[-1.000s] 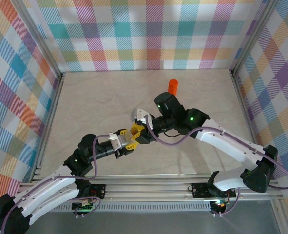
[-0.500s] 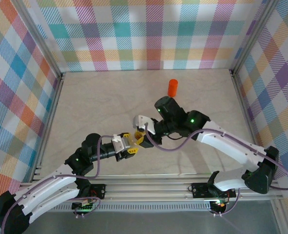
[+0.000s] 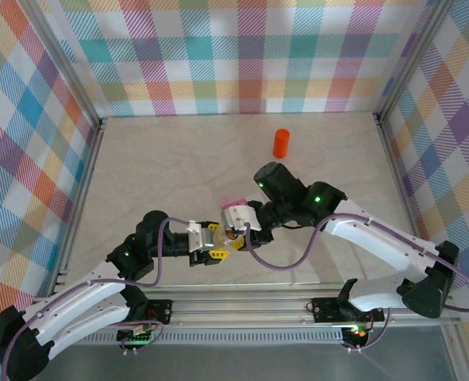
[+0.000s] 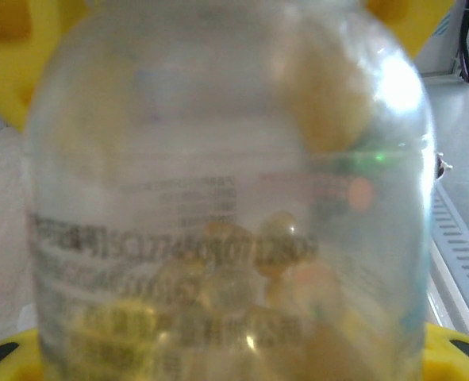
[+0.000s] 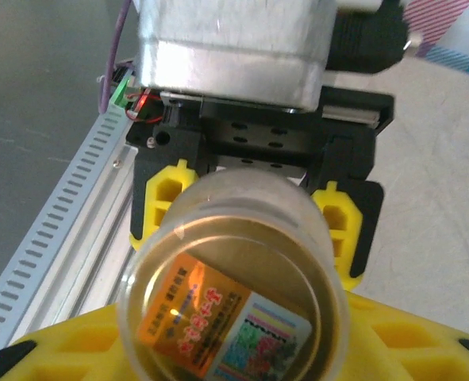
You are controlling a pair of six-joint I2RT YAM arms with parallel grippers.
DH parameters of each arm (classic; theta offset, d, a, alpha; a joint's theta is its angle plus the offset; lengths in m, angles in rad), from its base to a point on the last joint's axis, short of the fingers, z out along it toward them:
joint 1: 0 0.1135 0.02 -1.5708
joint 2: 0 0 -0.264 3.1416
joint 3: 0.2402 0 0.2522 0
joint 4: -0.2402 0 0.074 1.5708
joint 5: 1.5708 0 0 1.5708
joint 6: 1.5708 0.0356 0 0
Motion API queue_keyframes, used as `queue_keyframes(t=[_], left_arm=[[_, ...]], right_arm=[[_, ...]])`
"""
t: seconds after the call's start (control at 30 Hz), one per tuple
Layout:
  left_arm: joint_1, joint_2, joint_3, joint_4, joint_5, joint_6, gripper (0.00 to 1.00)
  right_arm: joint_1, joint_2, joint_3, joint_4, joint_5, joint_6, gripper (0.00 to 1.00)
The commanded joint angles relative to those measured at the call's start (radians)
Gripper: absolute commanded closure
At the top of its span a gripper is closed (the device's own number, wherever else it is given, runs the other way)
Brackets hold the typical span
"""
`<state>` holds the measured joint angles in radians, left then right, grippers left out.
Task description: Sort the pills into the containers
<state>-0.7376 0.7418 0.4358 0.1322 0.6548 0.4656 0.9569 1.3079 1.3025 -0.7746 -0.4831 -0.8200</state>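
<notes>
Prepping to uncap, looks like: pill bottle (image 4: pixel 226 198) pinched in left jaws, right jaws can't tell. Needs the lid off next.

Yellow pills (image 4: pixel 275 238) inside upright clear bottle (image 4: pixel 218 151)

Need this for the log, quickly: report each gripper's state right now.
Left gripper: closed on the clear pill bottle.
Right gripper: at the bottle's mouth; open or closed cannot be told.

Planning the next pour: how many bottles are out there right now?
2. The orange bottle stands alone at the back of the table; the clear pill bottle is in the left gripper, mid-table. Others may be hidden.
</notes>
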Motion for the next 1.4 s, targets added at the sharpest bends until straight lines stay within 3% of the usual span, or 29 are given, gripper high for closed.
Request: queue_keyframes(t=[0.0,0.2,0.73,1.17,1.37], left_arm=[[0.004,-0.006,0.102,0.205,0.005,0.001,1.00],[0.004,0.008,0.093,0.203,-0.007,0.005,1.00],[0.004,0.057,0.075,0.190,-0.017,0.016,1.00],[0.005,0.032,0.064,0.174,-0.019,0.008,1.00],[0.004,0.024,0.046,0.174,-0.072,0.004,1.00]], right_arm=[[0.038,0.053,-0.002,-0.163,-0.037,-0.037,0.54],[0.038,0.045,0.023,-0.160,-0.008,-0.031,0.46],[0.036,-0.073,-0.018,0.021,0.058,0.107,0.41],[-0.024,-0.107,-0.037,0.035,0.104,0.154,0.39],[-0.056,-0.166,-0.038,-0.029,0.091,0.099,0.27]])
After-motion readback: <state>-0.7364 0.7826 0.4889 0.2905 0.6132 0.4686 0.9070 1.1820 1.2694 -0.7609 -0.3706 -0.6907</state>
